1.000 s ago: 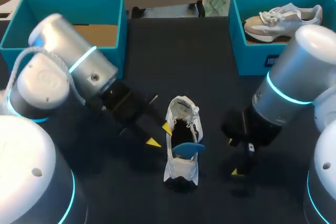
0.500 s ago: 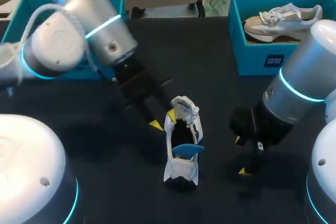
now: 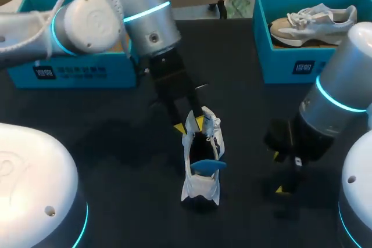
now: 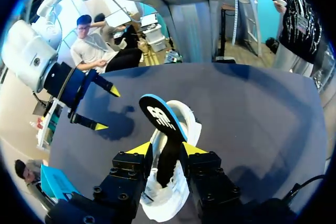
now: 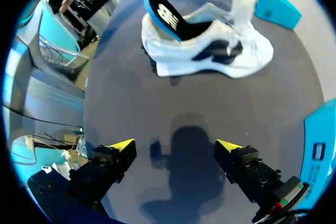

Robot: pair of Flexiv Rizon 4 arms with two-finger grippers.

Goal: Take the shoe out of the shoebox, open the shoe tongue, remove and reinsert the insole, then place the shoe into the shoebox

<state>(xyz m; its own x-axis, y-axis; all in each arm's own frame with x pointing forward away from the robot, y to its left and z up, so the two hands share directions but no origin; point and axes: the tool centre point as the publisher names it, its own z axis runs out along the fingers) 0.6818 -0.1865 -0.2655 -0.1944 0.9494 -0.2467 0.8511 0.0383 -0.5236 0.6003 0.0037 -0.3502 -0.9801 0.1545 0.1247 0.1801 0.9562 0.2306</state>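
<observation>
**Hazards, largest item first**
- Shoe (image 3: pixel 200 185), white: it is sitting on its sole near the middle of the table (image 3: pixel 244 108), outside both boxes, and nothing is bracing it. It looks light, so a pull at the tongue end is likely to drag or tip it.
- Left gripper (image 3: pixel 190 125): it is standing right at the tongue end of that shoe. Whether it is clamping the tongue or merely flanking it cannot be told. If the hold is shallow, the tongue may slip free.
- Right gripper (image 3: pixel 279 172): it is hanging over bare table with its jaws spread wide, holding nothing. It is well apart from the shoe, which probably puts it too far off to steady the heel.
- Insole (image 3: pixel 207 165), blue: it is sticking partway out of the heel opening. A jolt to the shoe could shake it loose, and pushing it back in crooked could fold it.

**Count, largest item first**
- Table: one.
- Shoeboxes: two, both teal. The left shoebox (image 3: pixel 70 74) is showing only partly. The right shoebox (image 3: pixel 279 68) is holding footwear.
- Shoes: two. One is on the table, and a second shoe (image 3: pixel 314 24) is lying in the right shoebox.
- Grippers: two.
- Insoles showing: one.
</observation>
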